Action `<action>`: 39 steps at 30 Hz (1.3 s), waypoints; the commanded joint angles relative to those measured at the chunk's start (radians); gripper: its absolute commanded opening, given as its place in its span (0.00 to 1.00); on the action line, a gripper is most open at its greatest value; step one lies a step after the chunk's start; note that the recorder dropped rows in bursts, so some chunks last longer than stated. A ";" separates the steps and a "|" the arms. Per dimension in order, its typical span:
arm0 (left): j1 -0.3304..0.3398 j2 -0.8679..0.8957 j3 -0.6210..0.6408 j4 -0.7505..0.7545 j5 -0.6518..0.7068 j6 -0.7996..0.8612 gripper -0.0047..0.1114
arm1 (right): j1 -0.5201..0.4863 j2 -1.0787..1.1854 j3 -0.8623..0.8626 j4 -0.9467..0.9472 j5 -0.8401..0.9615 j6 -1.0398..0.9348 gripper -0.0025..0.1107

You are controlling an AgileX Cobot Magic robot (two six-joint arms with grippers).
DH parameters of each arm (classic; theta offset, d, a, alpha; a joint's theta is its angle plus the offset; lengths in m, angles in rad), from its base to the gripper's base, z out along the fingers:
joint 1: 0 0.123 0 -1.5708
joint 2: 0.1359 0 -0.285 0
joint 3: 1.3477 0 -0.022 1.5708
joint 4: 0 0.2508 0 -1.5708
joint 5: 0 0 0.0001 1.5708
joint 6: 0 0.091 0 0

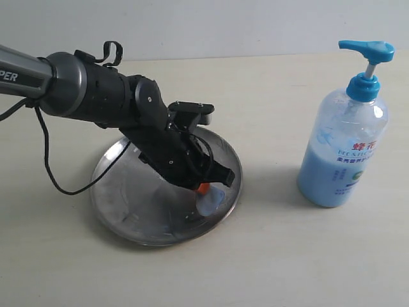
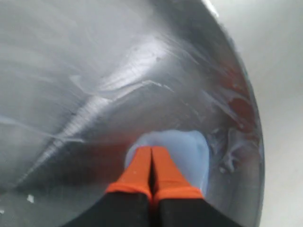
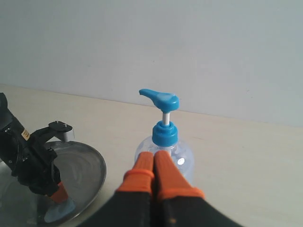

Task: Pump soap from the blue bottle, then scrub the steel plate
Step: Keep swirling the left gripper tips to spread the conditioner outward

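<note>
Now my left fingers (image 2: 151,153), pressed together, push their tips into the pale blue soap (image 2: 191,151) near the rim of the steel plate (image 1: 128,204), to spread it. My right fingers (image 3: 154,158), also together and empty, hang clear of the blue bottle (image 1: 342,153), which stands upright on the tabletop (image 1: 275,268).

A robotics laboratory or test set-up is indicated, not a home kitchen. A plain beige worktop (image 1: 287,256) is set against a bare pale wall (image 1: 223,25). A black robot arm (image 1: 108,93) with a loose cable (image 1: 46,160) is extended over it. A steel plate (image 1: 128,204) and a blue bottle (image 1: 342,153) are laid out as props.
</note>
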 commanded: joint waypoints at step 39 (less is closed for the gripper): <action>0.001 0.021 0.011 0.129 0.072 -0.027 0.04 | -0.004 -0.007 0.005 0.000 -0.002 -0.004 0.02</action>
